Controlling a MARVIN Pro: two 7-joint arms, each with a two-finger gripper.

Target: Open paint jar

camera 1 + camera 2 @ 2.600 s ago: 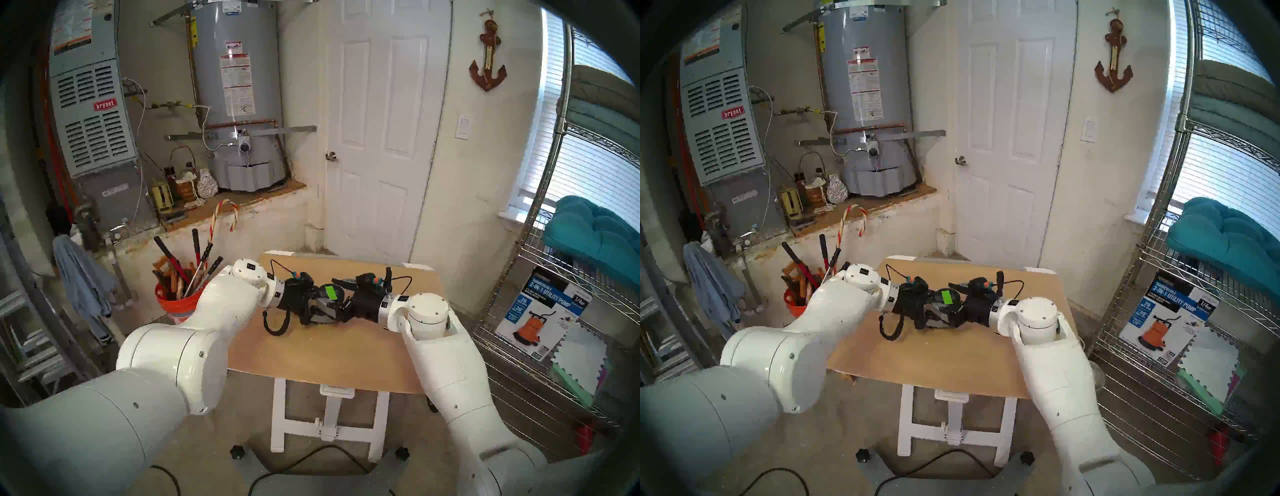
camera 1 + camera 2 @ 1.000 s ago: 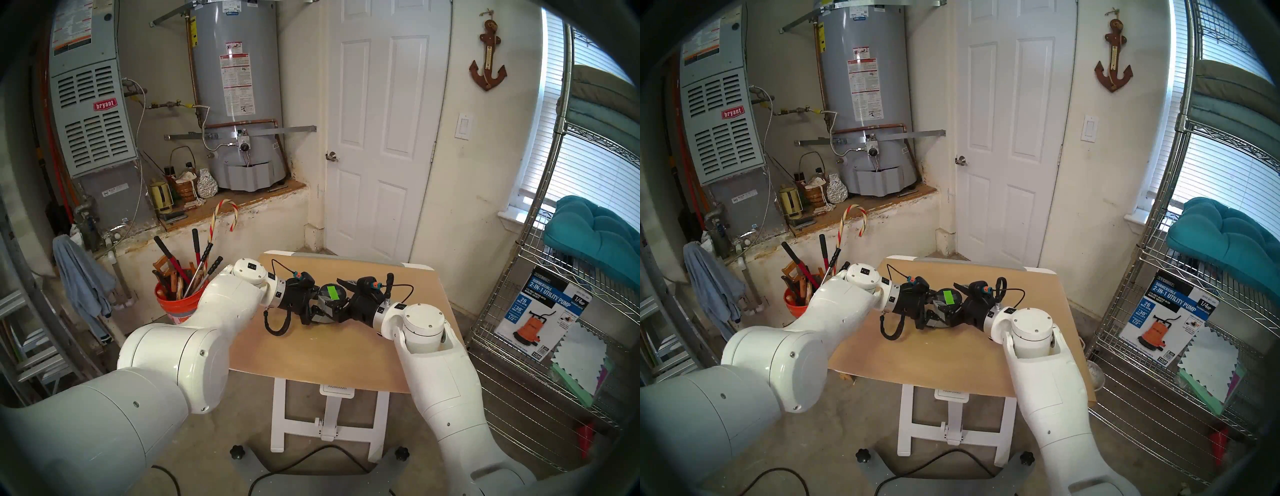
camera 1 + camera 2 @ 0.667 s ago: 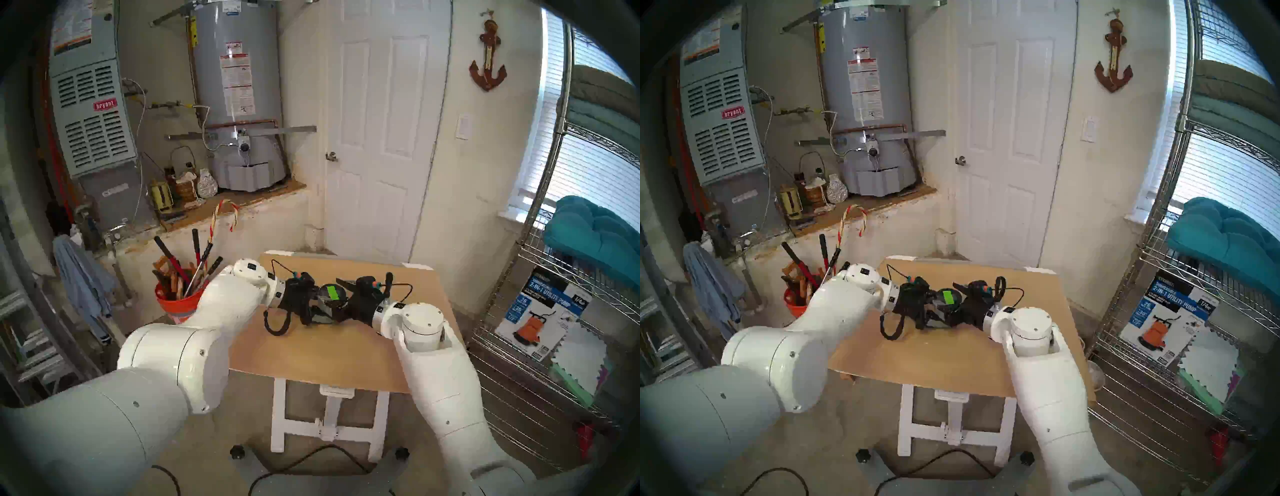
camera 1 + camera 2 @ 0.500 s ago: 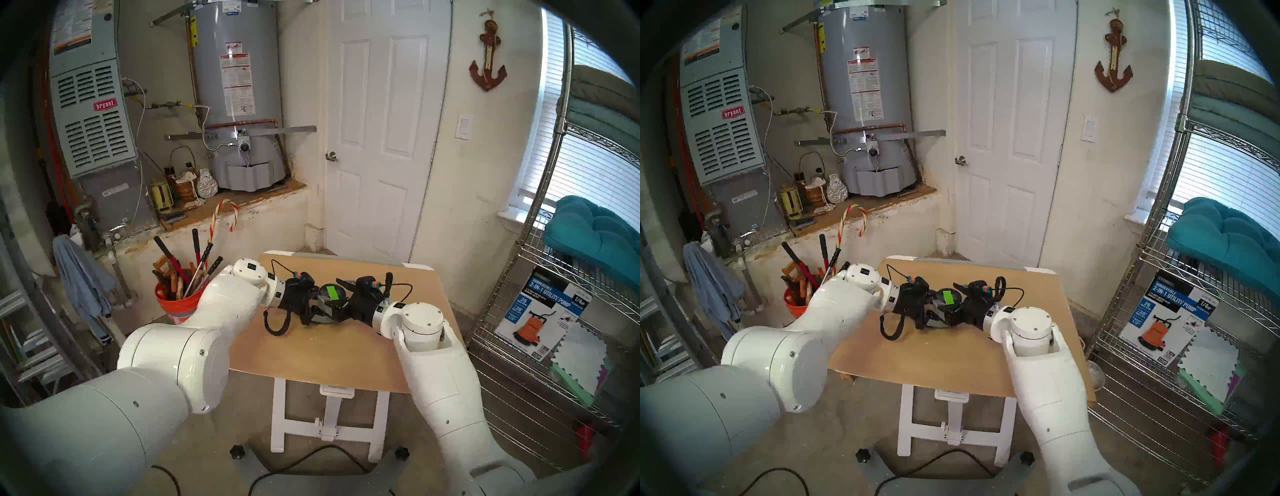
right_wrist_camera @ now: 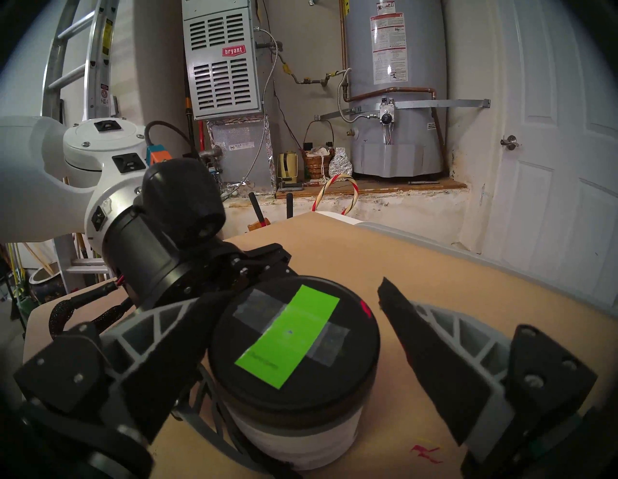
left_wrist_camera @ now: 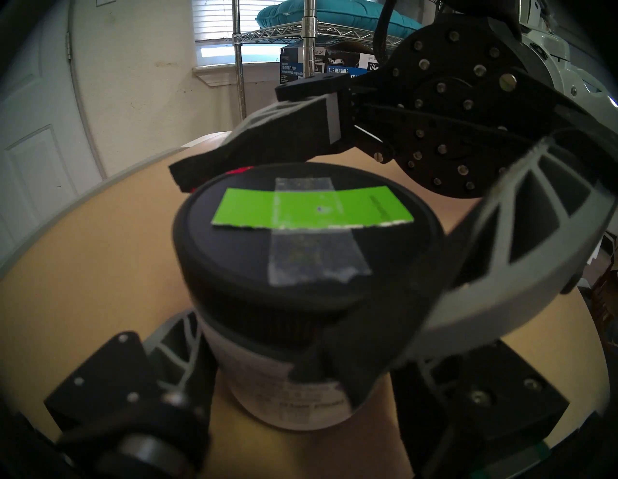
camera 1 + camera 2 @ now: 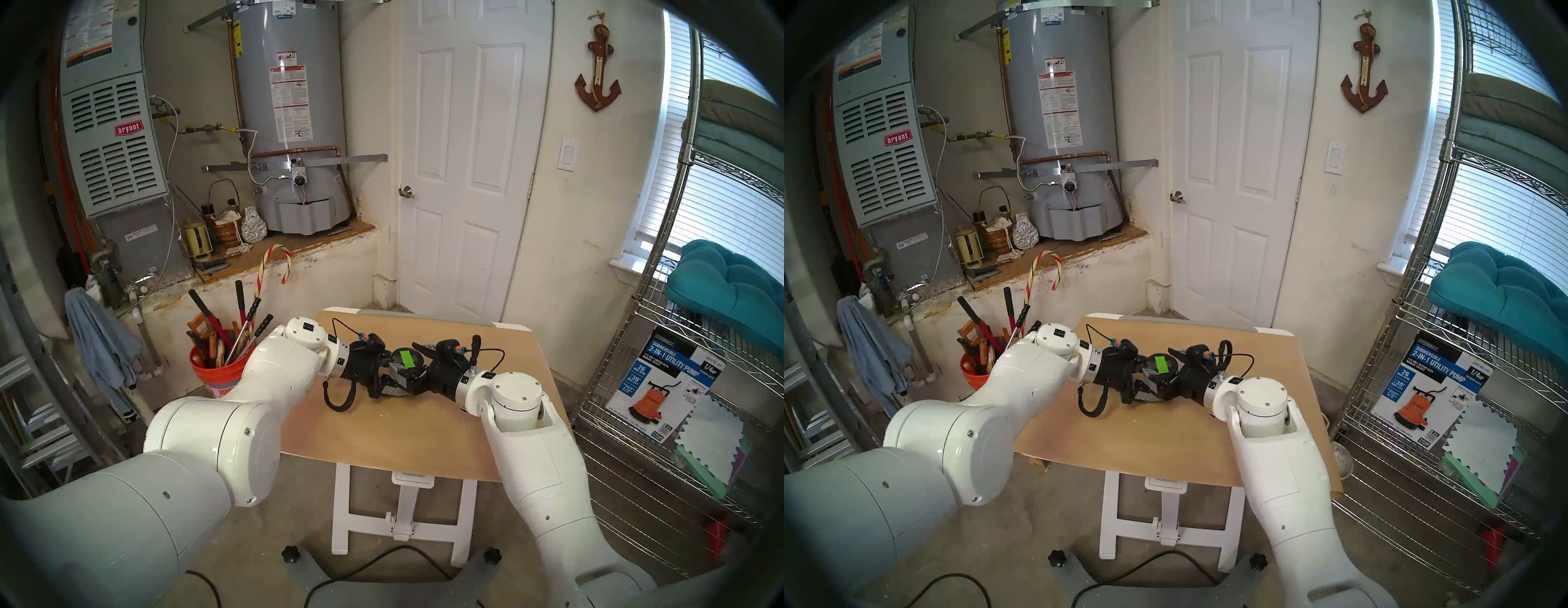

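One paint jar (image 7: 403,370) sits on the table (image 7: 394,437). The left gripper (image 7: 392,375) squeezes it; the right gripper (image 5: 267,361) is open around its lid (image 5: 294,348). One orange bucket (image 7: 218,378) stands nearby.

Water heater (image 7: 292,114), white door (image 7: 466,170)

far left, the grey furnace (image 7: 111,140) wears a red badge reading "bryant" (image 7: 128,128). on the wire shelf at right, a pump box (image 7: 662,387) reads "everbilt", "submersible 2-in-1 utility pump", "1/4 hp", "26", "30" and "1/2". the water heater's labels (image 7: 292,102) are too small to read. print on the paint jar (image 6: 294,394) label is blurred; the lid's green strip (image 5: 287,334) carries faint, unreadable lettering.
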